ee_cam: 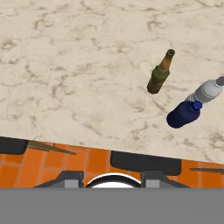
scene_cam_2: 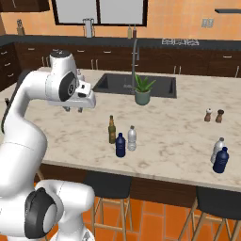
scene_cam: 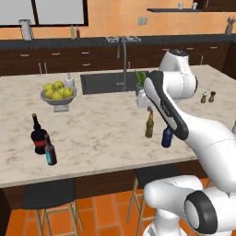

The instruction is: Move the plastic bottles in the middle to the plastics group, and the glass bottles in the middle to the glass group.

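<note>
Right base view: olive bottle, dark blue bottle and a clear bottle cluster near the counter's front edge; the gripper hovers left above bare marble, jaw spread unclear

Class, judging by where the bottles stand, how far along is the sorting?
Nothing looks done: the olive glass bottle, blue plastic bottle and clear bottle stand mid-counter. In hand: nothing; the gripper hovers empty above the counter. Left: carrying each to its group.
</note>
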